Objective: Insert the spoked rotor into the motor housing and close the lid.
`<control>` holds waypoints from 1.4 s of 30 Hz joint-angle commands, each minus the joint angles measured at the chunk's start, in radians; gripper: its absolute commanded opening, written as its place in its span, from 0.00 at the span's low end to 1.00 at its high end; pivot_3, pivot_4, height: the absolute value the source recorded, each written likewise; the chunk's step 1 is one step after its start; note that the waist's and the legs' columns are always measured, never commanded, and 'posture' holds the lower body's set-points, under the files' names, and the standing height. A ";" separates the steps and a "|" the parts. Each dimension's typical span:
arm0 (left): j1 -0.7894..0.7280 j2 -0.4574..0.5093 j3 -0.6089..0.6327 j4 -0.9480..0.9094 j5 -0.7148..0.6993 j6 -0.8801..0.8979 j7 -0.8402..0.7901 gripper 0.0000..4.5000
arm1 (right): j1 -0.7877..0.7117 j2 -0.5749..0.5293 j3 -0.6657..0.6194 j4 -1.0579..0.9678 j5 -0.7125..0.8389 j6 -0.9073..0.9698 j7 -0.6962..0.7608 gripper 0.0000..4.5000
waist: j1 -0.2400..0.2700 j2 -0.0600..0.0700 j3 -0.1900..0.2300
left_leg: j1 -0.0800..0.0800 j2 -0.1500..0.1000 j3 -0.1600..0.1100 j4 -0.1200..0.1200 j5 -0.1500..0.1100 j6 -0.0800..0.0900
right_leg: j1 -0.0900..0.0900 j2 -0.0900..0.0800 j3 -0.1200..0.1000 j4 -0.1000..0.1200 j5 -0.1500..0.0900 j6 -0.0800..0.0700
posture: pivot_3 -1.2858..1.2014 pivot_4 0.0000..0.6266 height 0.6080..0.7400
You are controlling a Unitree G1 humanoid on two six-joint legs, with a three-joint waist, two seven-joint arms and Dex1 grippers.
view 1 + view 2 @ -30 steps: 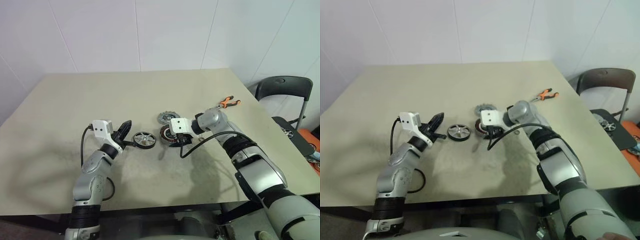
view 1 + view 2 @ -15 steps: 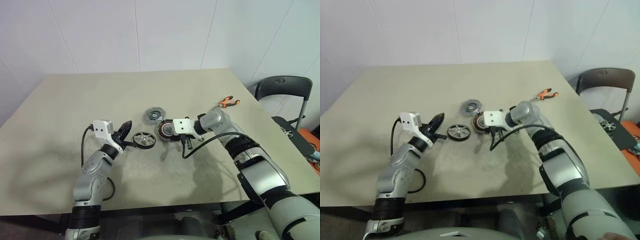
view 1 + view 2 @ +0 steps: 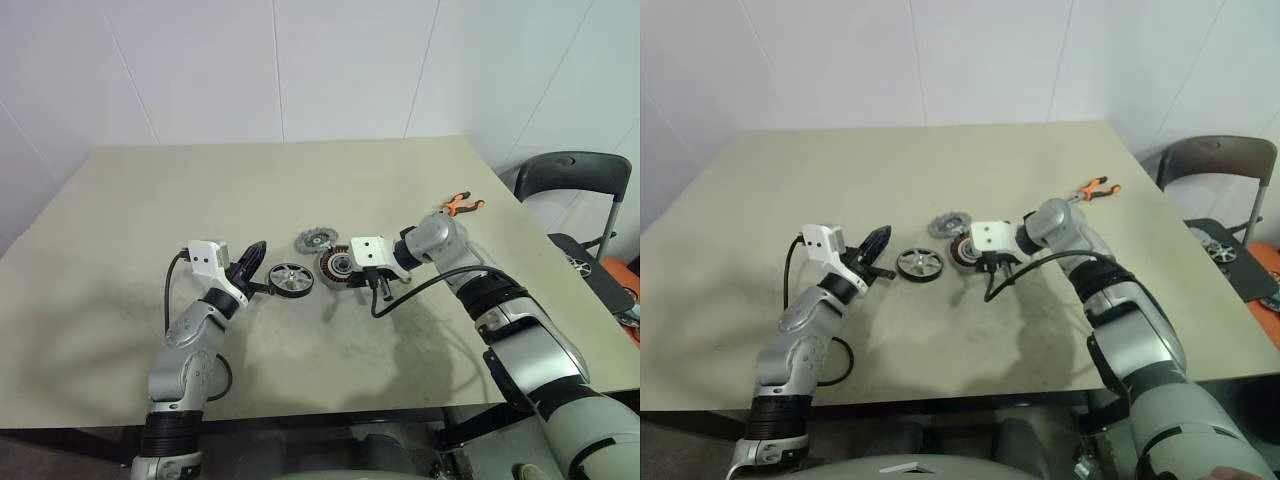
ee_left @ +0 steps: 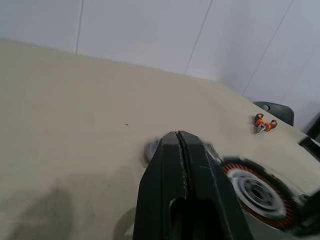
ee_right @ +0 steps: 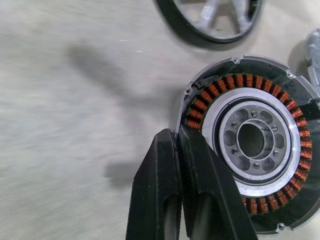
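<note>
The spoked rotor [image 3: 288, 278] lies flat on the table [image 3: 300, 180], black rim around silver spokes. Just left of it my left gripper [image 3: 258, 266] is shut, its tips close to the rotor's rim and nothing visible between its fingers [image 4: 165, 165]. To the rotor's right sits the motor housing [image 3: 337, 266], with its copper windings and silver centre [image 5: 250, 140] facing up. My right gripper [image 5: 177, 134] is shut on the housing's rim, on the side nearest me. The grey lid [image 3: 314, 240] lies just behind the housing.
Orange-handled pliers [image 3: 460, 203] lie on the table's far right. A dark chair [image 3: 570, 175] stands beyond the right edge. A black cable [image 3: 420, 290] hangs from my right wrist over the table.
My right gripper has closed on the housing's rim and drawn slightly right. The lid has slid a little to the left. The left gripper and rotor have stayed put.
</note>
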 commanded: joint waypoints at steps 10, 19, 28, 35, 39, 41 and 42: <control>-0.030 0.007 -0.012 -0.004 -0.001 -0.006 -0.013 0.00 | 0.159 -0.174 -0.029 -0.609 0.184 0.470 0.156 0.00 | 0.018 0.001 0.000 | -0.002 0.000 0.001 0.001 0.000 0.000 | -0.003 -0.002 -0.003 0.000 0.000 0.000 | 0.52 0.00 1.00; -0.034 0.008 -0.018 0.030 0.006 -0.022 -0.027 0.00 | 0.226 -0.237 -0.011 -0.633 0.180 0.533 0.101 0.00 | 0.033 0.001 0.000 | -0.002 0.000 0.001 0.002 -0.001 0.001 | -0.003 -0.003 -0.003 0.000 -0.002 -0.003 | 0.52 0.00 1.00; -0.021 0.025 0.005 0.143 0.012 -0.108 -0.098 0.00 | 0.276 -0.233 -0.005 -0.668 0.195 0.520 0.057 0.16 | 0.040 0.001 -0.001 | -0.001 0.000 0.001 0.005 -0.001 0.002 | -0.001 -0.003 -0.004 0.001 -0.002 -0.003 | 0.52 0.00 1.00; -0.053 0.032 0.015 0.193 0.015 -0.124 -0.115 0.00 | 0.230 -0.168 -0.009 -0.667 0.229 0.659 -0.017 0.68 | 0.040 0.001 -0.001 | -0.002 0.000 0.001 0.006 -0.001 0.002 | -0.001 -0.003 -0.004 0.001 -0.002 -0.003 | 0.52 0.00 1.00; -0.085 0.042 0.028 0.234 0.013 -0.129 -0.125 0.00 | 0.203 -0.169 0.002 -0.652 0.245 0.716 -0.017 0.90 | 0.041 0.001 -0.001 | -0.002 0.000 0.001 0.006 -0.001 0.002 | -0.003 -0.003 -0.004 0.001 -0.002 -0.003 | 0.52 0.00 1.00; -0.092 0.044 0.031 0.247 0.012 -0.135 -0.129 0.00 | 0.191 -0.186 -0.002 -0.668 0.277 0.759 0.016 0.90 | 0.040 0.001 -0.001 | -0.002 0.000 0.001 0.006 -0.001 0.003 | -0.003 -0.003 -0.004 0.001 -0.001 -0.003 | 0.52 0.00 1.00; -0.088 0.041 0.030 0.244 0.014 -0.138 -0.129 0.00 | 0.183 -0.196 -0.011 -0.680 0.300 0.784 0.034 0.90 | 0.040 0.001 -0.001 | -0.002 0.000 0.001 0.006 -0.002 0.003 | -0.003 -0.003 -0.004 0.001 -0.001 -0.003 | 0.52 0.00 1.00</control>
